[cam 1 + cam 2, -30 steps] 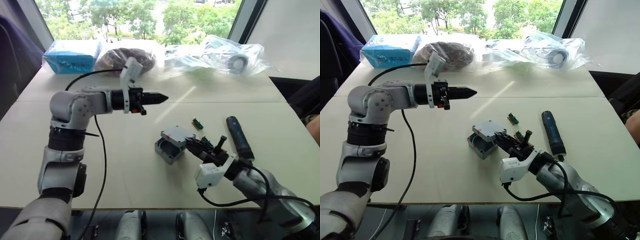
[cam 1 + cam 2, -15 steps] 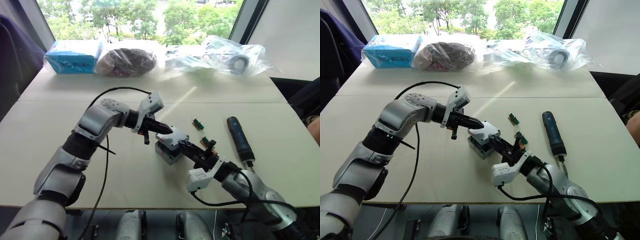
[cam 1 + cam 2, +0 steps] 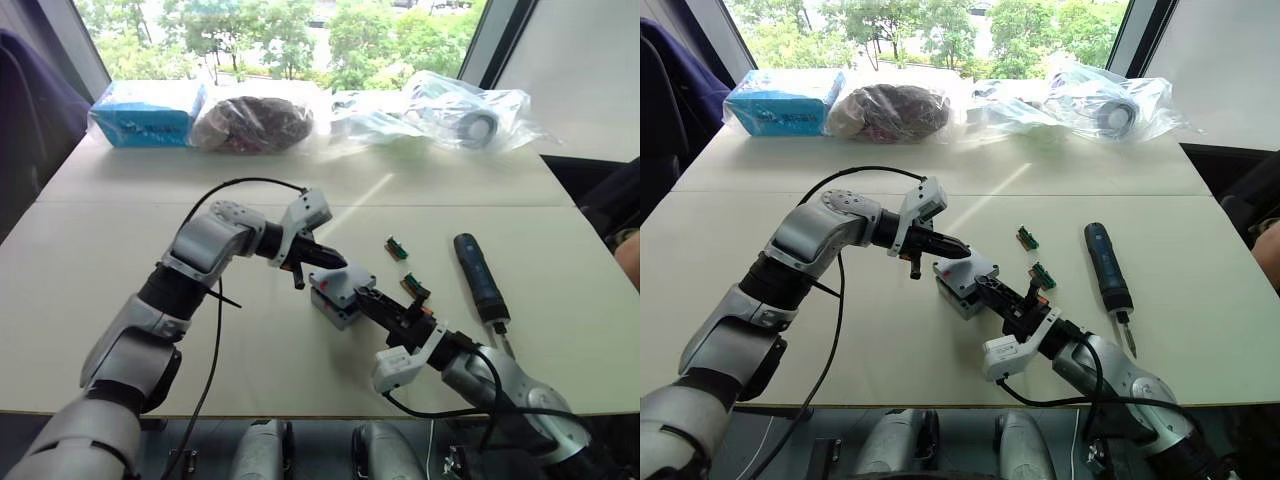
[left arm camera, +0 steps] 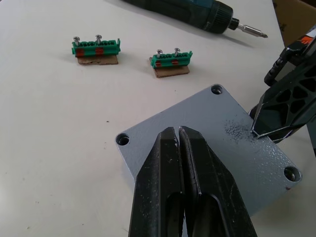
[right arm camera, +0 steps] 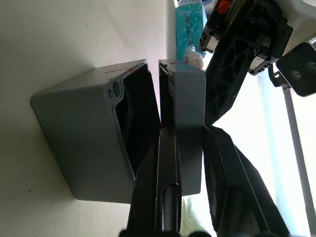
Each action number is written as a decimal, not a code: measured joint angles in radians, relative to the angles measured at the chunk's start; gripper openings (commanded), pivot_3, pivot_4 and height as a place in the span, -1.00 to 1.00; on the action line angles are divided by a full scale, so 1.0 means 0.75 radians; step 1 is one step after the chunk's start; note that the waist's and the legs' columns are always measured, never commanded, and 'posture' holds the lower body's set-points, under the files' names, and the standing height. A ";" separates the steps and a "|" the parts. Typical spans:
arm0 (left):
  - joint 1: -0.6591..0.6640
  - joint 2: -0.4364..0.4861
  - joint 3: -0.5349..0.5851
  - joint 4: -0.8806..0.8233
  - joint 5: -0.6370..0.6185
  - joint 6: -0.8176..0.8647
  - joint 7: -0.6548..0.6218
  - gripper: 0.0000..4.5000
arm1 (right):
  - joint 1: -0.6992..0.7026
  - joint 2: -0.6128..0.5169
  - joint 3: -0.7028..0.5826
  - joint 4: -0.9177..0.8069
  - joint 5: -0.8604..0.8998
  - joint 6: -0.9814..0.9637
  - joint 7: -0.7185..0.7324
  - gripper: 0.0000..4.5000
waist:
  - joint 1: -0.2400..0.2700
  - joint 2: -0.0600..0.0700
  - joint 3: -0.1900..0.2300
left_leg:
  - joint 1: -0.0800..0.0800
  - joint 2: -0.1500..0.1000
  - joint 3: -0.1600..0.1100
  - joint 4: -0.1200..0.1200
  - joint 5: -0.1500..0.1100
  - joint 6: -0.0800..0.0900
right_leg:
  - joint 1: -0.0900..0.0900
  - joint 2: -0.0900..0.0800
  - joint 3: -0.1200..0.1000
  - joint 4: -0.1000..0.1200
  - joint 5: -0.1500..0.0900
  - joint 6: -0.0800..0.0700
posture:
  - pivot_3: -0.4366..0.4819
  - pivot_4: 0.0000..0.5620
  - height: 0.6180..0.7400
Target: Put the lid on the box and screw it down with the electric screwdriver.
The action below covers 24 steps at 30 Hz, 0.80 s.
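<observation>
So the lid is sitting over the box near the middle of the table, but it's not closed down. In the right wrist view there's a clear gap between lid and box, so the lid is lifted off it on that side. The right gripper has its fingers clamped on the lid's edge, one finger inside the gap and one on the outer face.

The left gripper comes in from the other side with its fingers pressed together, nothing between them, tips right over the lid's top face. Can't tell if they actually touch it.

The electric screwdriver lies flat on the table off to the robot's right of the box, well apart from both grippers, bit end pointing toward the robot. Between it and the box are two little green terminal blocks with screws in them.

Along the far edge by the window: a blue packet, a dark bundle in plastic and some clear bags.
</observation>
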 measured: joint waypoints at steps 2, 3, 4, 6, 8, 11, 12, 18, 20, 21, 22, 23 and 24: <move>0.000 -0.001 0.008 0.000 0.001 0.000 0.002 -0.96 | 0.022 0.007 -0.013 -0.006 -0.021 -0.003 -0.015 -0.95 | 0.000 0.000 0.000 | 0.000 0.000 0.000 0.000 0.000 0.000 | 0.000 0.000 0.000 0.000 0.000 0.000 | -0.05 -0.47 1.00; 0.000 -0.003 0.008 0.000 0.002 0.001 0.003 -0.96 | 0.032 0.007 -0.017 -0.007 -0.032 -0.005 -0.024 -0.95 | 0.000 0.000 0.000 | 0.000 0.000 0.000 0.000 0.000 0.000 | 0.000 0.000 0.000 0.000 0.000 0.000 | -0.05 -0.47 1.00; 0.000 -0.006 0.008 0.000 0.002 0.003 0.003 -0.96 | 0.040 0.008 -0.020 -0.008 -0.040 -0.008 -0.034 -0.95 | 0.000 0.000 0.000 | 0.000 0.000 0.000 0.000 0.000 0.000 | 0.000 0.000 0.000 0.000 0.000 0.000 | -0.05 -0.47 1.00; 0.000 -0.009 0.008 -0.007 0.002 0.005 0.004 -0.96 | 0.046 0.021 -0.022 -0.008 -0.063 -0.012 -0.042 -0.95 | -0.002 0.000 0.000 | 0.000 0.000 0.000 0.000 0.000 0.000 | 0.000 0.000 0.000 0.000 0.000 0.000 | -0.05 -0.47 1.00; 0.000 -0.011 0.008 -0.020 0.003 0.006 0.005 -0.96 | 0.047 0.027 -0.022 -0.008 -0.082 -0.011 -0.047 -0.95 | -0.001 0.000 0.000 | 0.000 0.000 0.000 0.000 0.000 0.000 | 0.000 0.000 0.000 0.000 0.000 0.000 | -0.05 -0.47 1.00; 0.005 -0.015 0.008 -0.027 0.003 0.006 0.005 -0.96 | 0.047 0.039 -0.024 -0.008 -0.118 -0.009 -0.060 -0.95 | -0.001 0.000 0.000 | 0.000 0.000 0.000 0.000 0.000 0.000 | 0.000 0.000 0.000 0.000 0.000 0.000 | -0.05 -0.47 1.00; 0.008 -0.015 0.008 -0.029 0.003 0.006 0.005 -0.96 | 0.047 0.043 -0.025 -0.008 -0.122 -0.007 -0.061 -0.95 | -0.001 0.000 0.000 | 0.000 0.000 0.000 0.000 0.000 0.000 | 0.000 0.000 0.000 0.000 0.000 0.000 | -0.05 -0.47 1.00; 0.026 -0.015 0.007 -0.044 0.007 0.010 0.003 -0.96 | 0.047 0.088 -0.025 -0.008 -0.147 0.014 -0.052 -0.95 | -0.001 0.000 0.000 | 0.000 0.000 0.000 0.001 0.000 0.000 | 0.000 0.000 0.000 0.000 0.000 0.000 | -0.05 -0.47 1.00; 0.027 -0.015 0.005 -0.050 0.016 0.006 0.001 -0.96 | 0.055 0.088 -0.024 -0.008 -0.156 0.015 -0.047 -0.95 | 0.000 0.000 0.000 | 0.000 0.000 0.000 0.001 0.000 0.000 | 0.000 0.000 0.000 0.000 0.000 0.000 | -0.05 -0.47 1.00; 0.032 -0.013 0.003 -0.052 0.024 0.000 -0.003 -0.96 | 0.061 0.090 -0.023 -0.010 -0.158 0.014 -0.048 -0.95 | -0.001 0.000 0.000 | 0.000 0.000 0.000 0.001 0.000 0.000 | 0.000 0.000 0.000 0.000 0.000 0.000 | -0.05 -0.47 1.00; 0.037 -0.012 -0.001 -0.054 0.032 -0.002 -0.006 -0.96 | 0.065 0.091 -0.023 -0.012 -0.163 0.014 -0.049 -0.95 | -0.001 0.000 0.000 | 0.001 0.000 0.000 0.001 0.000 0.000 | 0.001 0.000 0.000 0.000 0.000 0.000 | -0.05 -0.47 1.00; 0.044 -0.011 -0.006 -0.059 0.038 -0.004 -0.009 -0.96 | 0.068 0.091 -0.023 -0.015 -0.167 0.014 -0.050 -0.95 | -0.001 0.000 0.000 | 0.001 0.000 0.000 0.001 0.000 0.000 | 0.001 0.000 0.000 0.000 0.000 0.000 | -0.05 -0.47 1.00; 0.053 -0.010 -0.021 -0.061 0.051 -0.009 -0.012 -0.96 | 0.074 0.091 -0.023 -0.020 -0.168 0.014 -0.051 -0.95 | 0.000 0.000 0.000 | 0.001 0.000 0.000 0.001 0.000 0.000 | 0.001 0.000 0.000 0.000 0.000 0.000 | -0.05 -0.47 1.00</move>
